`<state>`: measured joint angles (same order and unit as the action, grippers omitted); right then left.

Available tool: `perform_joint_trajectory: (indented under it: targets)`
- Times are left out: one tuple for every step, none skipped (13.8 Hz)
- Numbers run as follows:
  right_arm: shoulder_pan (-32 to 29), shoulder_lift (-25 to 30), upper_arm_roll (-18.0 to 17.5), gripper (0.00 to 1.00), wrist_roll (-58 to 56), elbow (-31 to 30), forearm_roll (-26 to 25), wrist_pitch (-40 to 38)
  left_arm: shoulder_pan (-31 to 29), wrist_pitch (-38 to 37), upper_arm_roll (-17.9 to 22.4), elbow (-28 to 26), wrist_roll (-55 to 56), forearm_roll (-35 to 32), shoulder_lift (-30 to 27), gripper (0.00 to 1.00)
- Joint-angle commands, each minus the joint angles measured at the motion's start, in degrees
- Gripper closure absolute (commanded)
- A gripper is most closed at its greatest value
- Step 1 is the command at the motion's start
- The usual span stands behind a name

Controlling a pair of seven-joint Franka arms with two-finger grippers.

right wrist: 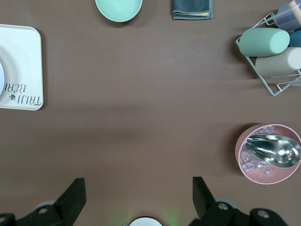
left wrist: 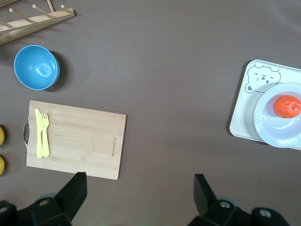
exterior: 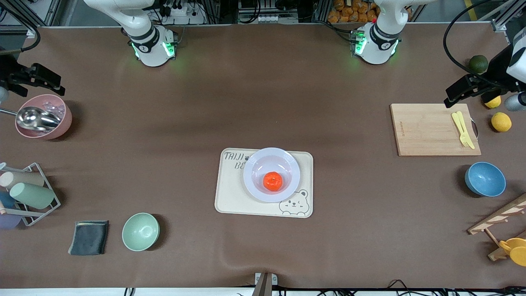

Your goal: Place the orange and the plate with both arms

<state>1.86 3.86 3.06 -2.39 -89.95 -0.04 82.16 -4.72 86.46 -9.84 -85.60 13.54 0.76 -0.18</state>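
The orange (exterior: 272, 181) lies in the pale lavender plate (exterior: 251, 164), which stands on the cream bear tray (exterior: 230, 197) at the table's middle. My left gripper (exterior: 468, 98) is open and empty, up over the cutting board's corner at the left arm's end. In the left wrist view (left wrist: 139, 181) it has bare table between its fingers, and the orange (left wrist: 287, 106) and plate (left wrist: 265, 125) show well away from it. My right gripper (exterior: 35, 87) is open and empty, up over the pink bowl at the right arm's end; it also shows in the right wrist view (right wrist: 138, 184).
A cutting board (exterior: 431, 129) with a yellow fork and knife (exterior: 463, 129), two lemons (exterior: 501, 121), a dark green fruit (exterior: 478, 63), a blue bowl (exterior: 485, 179) and a wooden rack (exterior: 501, 218) are at the left arm's end. A pink bowl (exterior: 61, 123) with a scoop, a cup rack (exterior: 24, 195), a cloth (exterior: 88, 237) and a mint bowl (exterior: 140, 231) are at the right arm's end.
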Motion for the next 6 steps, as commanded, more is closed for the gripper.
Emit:
perform_joint_trajectory:
  targets:
    - [-1.0, 0.7, -1.2, 0.0, 1.2, 0.0, -1.1, -0.5, 0.1, 0.1, -0.3, 1.1, -1.3, -1.1, 0.6, 0.0]
    - [-1.0, 0.7, -1.2, 0.0, 1.2, 0.0, -1.1, -0.5, -0.1, 0.0, -0.3, 1.0, -1.4, -1.1, 0.6, 0.0]
    - [-1.0, 0.7, -1.2, 0.0, 1.2, 0.0, -1.2, -0.5, -0.3, -0.1, -0.3, 1.0, -1.4, -1.1, 0.6, 0.0]
    - [-1.0, 0.7, -1.2, 0.0, 1.2, 0.0, -1.2, -0.5, -0.3, -0.1, -0.3, 1.1, -1.4, -1.1, 0.5, 0.0]
    - [-1.0, 0.6, -1.2, 0.0, 1.3, -0.1, -1.1, -0.6, -0.2, -0.1, -0.3, 1.0, -1.4, -1.2, 0.5, 0.0]
    - [-0.8, 0.6, -1.4, 0.0, 1.4, -0.1, -1.1, -0.6, -0.3, -0.1, -0.3, 1.0, -1.5, -1.2, 0.5, 0.0]
